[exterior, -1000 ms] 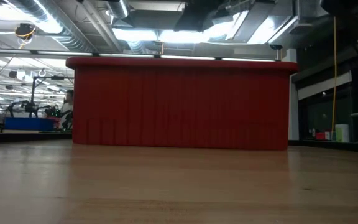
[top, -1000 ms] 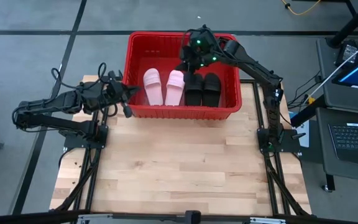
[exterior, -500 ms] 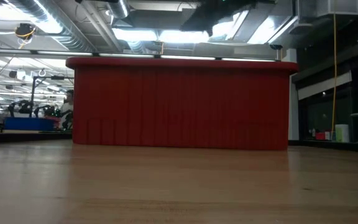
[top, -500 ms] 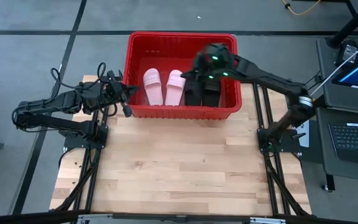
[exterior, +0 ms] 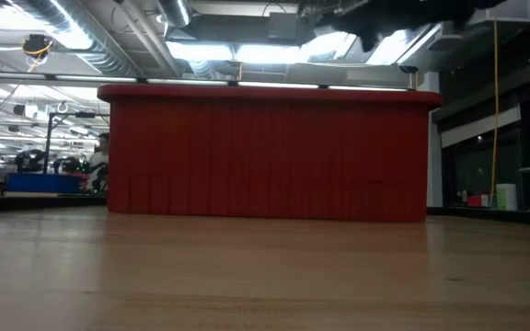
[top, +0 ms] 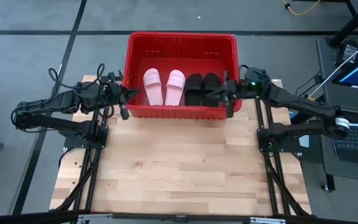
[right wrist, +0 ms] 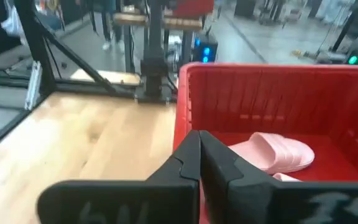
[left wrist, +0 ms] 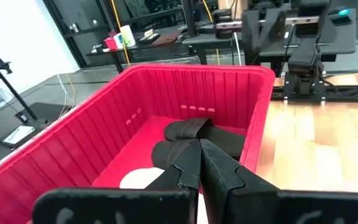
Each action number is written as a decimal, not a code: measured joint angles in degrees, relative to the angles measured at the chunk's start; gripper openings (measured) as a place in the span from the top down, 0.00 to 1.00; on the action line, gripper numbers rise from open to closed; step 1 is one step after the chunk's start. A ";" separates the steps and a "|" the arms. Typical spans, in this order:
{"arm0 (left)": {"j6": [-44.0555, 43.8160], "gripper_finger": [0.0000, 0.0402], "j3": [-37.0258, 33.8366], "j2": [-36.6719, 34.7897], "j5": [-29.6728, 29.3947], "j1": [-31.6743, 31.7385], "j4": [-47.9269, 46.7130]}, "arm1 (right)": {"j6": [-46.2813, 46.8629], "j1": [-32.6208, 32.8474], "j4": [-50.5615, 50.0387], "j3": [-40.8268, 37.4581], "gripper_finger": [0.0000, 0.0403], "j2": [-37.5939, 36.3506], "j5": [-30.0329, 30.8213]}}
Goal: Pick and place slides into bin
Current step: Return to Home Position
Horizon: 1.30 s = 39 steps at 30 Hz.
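The red bin [top: 182, 43] stands at the table's far edge. In it lie two pale pink slides [top: 153, 86] [top: 174, 86] and two black slides [top: 194, 89] [top: 211, 89], side by side on its floor. My left gripper [top: 130, 93] is shut and empty over the bin's left wall. My right gripper [top: 224, 95] is shut and empty over the bin's right wall. The left wrist view shows the shut fingers [left wrist: 199, 149] and the black slides [left wrist: 197, 130]. The right wrist view shows the shut fingers [right wrist: 199, 142] and a pink slide [right wrist: 272, 152].
The wooden table top [top: 179, 162] lies bare in front of the bin. The low view shows the bin's near wall [exterior: 270, 152] and part of my right arm [exterior: 403, 11] above it. Frame rails run along both table sides.
My right gripper has drawn back from over the bin's far middle, toward the table's right and near side, to the bin's right wall. The slides have stayed where they were.
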 joint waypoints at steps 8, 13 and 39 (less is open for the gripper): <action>-2.71 1.00 -5.66 -10.66 1.27 -0.02 0.91 | 8.31 0.21 2.67 -8.42 0.98 -11.72 -0.75; -6.18 1.00 -17.49 -20.74 1.88 -0.01 7.19 | 8.38 2.55 3.02 -9.46 0.98 -13.81 -0.59; -16.51 1.00 -46.52 -42.27 10.63 -0.07 12.20 | 21.00 11.07 3.36 -9.46 0.98 -12.67 -0.45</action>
